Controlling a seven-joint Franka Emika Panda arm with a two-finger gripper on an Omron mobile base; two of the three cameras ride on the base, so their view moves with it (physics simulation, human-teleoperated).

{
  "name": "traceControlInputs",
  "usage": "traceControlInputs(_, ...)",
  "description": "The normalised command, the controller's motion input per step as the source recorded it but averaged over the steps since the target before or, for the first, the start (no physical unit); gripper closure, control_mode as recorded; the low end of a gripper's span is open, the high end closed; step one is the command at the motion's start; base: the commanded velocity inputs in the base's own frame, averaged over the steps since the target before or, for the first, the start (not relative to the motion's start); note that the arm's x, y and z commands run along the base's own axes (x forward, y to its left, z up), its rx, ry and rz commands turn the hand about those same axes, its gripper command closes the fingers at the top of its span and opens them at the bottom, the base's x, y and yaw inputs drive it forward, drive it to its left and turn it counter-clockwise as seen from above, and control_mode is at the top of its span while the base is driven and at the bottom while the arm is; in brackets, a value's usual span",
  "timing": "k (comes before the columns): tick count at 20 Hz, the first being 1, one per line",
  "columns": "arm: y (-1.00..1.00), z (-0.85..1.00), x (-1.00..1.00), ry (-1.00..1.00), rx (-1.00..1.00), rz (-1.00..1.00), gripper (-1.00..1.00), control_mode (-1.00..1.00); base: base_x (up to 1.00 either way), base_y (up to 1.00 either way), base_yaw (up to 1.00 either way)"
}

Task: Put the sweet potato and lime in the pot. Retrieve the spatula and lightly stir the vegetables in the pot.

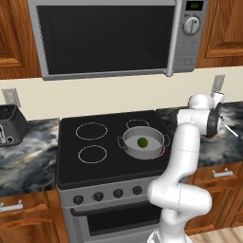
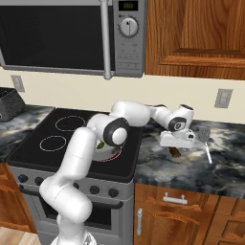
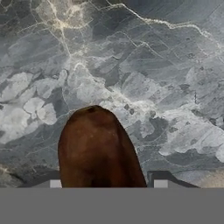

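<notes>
With the lime [image 1: 142,142] already in the pot [image 1: 163,139], the gripper [image 2: 176,151] is open around the sweet potato [image 3: 98,148] at the counter [image 2: 191,167], near the stove's right edge; this is the grasp step. Next, I judge, grip it, swing across to the pot and release.

Count: one pot [image 1: 143,143], one lime [image 1: 142,142], one sweet potato [image 3: 98,148], one spatula [image 2: 205,139], one toaster [image 1: 10,125], one microwave [image 1: 114,35], two wall outlets.
</notes>
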Motion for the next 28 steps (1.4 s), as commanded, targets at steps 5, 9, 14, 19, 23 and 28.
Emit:
traceControlInputs(5,0.00,0.05,-0.78,-0.20,0.06,0.00,1.00,-1.00,0.00,0.00,0.00)
traceControlInputs(9,0.00,0.32,-1.00,-0.20,0.06,0.01,1.00,-1.00,0.00,0.00,0.00)
traceControlInputs(14,0.11,0.71,-0.82,-0.12,0.00,0.01,1.00,-1.00,0.00,0.00,0.00)
traceControlInputs(19,0.47,0.95,-0.59,-0.01,-0.01,0.00,1.00,-1.00,0.00,0.00,0.00)
traceControlInputs(23,0.96,0.49,-0.25,0.00,-0.07,0.00,1.00,-1.00,0.00,0.00,0.00)
traceControlInputs(28,1.00,0.07,-0.22,0.00,-0.08,0.00,1.00,-1.00,0.00,0.00,0.00)
